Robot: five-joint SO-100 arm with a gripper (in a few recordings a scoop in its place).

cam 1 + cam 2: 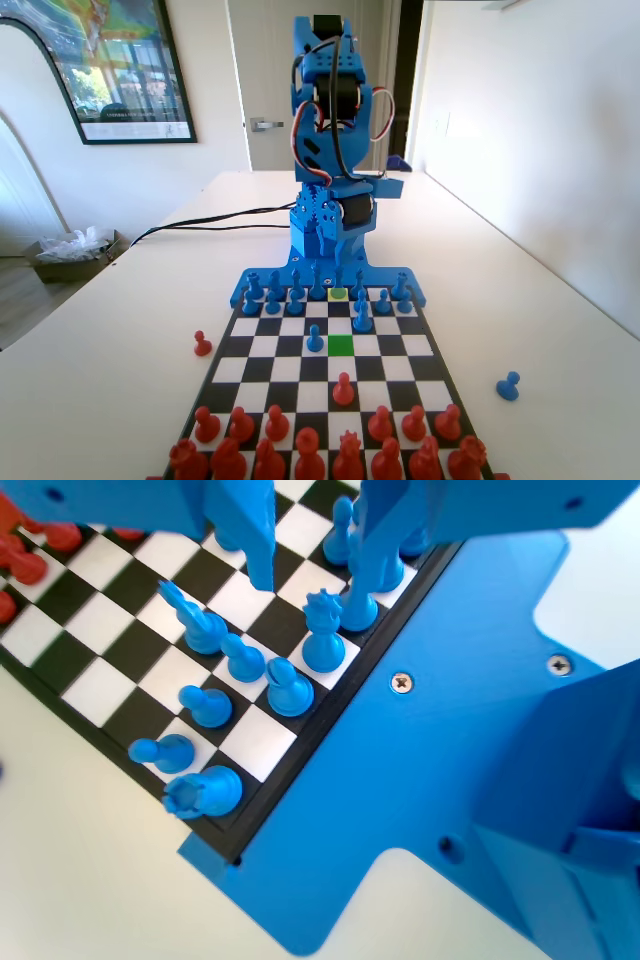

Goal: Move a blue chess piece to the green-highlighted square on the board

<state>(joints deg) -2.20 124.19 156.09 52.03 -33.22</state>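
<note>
The blue arm stands folded up at the far end of the board in the fixed view; in the wrist view its gripper hangs low over the blue back rows, the fingers apart with nothing between them. One finger tip sits above a white square, the other close against the blue chess piece, a tall slim one near the board's edge; whether it touches I cannot tell. The green-highlighted square lies bare, a few rows out from the blue side, with a blue pawn just left of it in the fixed view; a paler yellow-green square shows in the back row. A stray blue pawn and a red pawn stand on the tabletop, off the board.
</note>
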